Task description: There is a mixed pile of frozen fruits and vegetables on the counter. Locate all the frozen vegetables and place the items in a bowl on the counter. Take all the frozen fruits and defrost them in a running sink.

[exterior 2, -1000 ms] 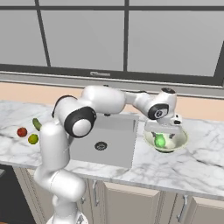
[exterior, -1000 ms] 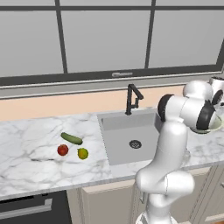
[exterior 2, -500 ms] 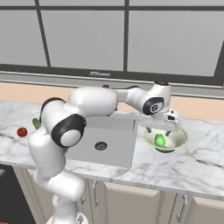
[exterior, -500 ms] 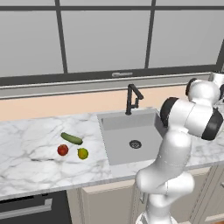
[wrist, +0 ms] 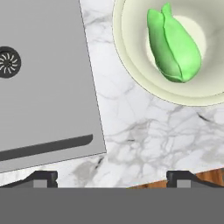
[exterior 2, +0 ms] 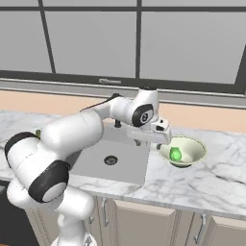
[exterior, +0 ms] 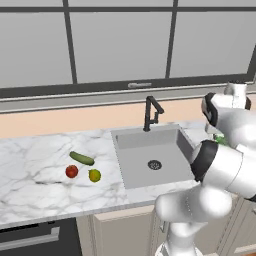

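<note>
Hanging over the counter (wrist: 144, 140) between the sink (wrist: 43, 78) and the bowl (wrist: 131, 48), the jaws (wrist: 111, 177) stand wide apart and hold nothing. In the hand view their two dark tips rise at the bottom, one on each side, and only bare marble lies between them.

The light-green vegetable (wrist: 173, 46) lies inside the bowl, ahead of the jaws and to their right in the hand view, well clear of both tips. It rests on the bottom of the bowl, on its side. The sink lies ahead of the jaws to the left in the same view, with its round drain (wrist: 8, 62) far over on that side.

In the right base view the jaws (exterior 2: 158, 136) hover just beside the rim of the bowl (exterior 2: 194, 144), on the side of the sink (exterior 2: 115, 156), and the vegetable (exterior 2: 176, 154) shows as a green lump inside.

The other things lie well apart from the jaws, on the far side of the sink: the dark cucumber (exterior: 82, 158), the red fruit (exterior: 71, 171) and the yellow-green fruit (exterior: 94, 175) close together on the counter (exterior: 35, 185).
</note>
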Controlling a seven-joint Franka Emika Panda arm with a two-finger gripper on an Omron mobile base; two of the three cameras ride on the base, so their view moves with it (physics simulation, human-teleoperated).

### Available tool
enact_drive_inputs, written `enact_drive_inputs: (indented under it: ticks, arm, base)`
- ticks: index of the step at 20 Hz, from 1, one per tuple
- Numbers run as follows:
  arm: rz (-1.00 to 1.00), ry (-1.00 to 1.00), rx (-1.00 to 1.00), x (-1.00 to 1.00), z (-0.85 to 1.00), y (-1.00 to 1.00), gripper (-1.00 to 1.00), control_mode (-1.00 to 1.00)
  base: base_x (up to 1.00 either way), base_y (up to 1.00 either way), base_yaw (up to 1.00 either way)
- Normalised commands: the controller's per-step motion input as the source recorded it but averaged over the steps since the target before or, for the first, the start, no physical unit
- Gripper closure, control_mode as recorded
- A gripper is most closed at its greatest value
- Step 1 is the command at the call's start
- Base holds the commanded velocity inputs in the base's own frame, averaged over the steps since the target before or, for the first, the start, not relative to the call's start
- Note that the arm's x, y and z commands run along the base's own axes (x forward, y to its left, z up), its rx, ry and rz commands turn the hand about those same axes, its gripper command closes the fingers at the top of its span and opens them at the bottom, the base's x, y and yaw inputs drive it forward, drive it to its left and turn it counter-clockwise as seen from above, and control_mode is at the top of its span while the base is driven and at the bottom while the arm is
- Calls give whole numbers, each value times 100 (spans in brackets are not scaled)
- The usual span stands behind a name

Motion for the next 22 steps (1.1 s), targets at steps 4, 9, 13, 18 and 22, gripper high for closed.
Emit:
enact_drive_inputs:
  ticks: [4,9,13,18,22]
  arm:
    - [0,-1,-10,-20,0,100,-100,-100]
    - [0,0,-11,-2,0,100,-100,-100]
    - [2,3,-8,3,-1,100,-100,-100]
    - [21,3,3,8,-8,82,-100,-100]
    - [31,1,7,1,-8,61,-100,-100]
  base:
    - [0,0,0]
    - [0,0,0]
    - [0,0,0]
    - [0,0,0]
    - [0,0,0]
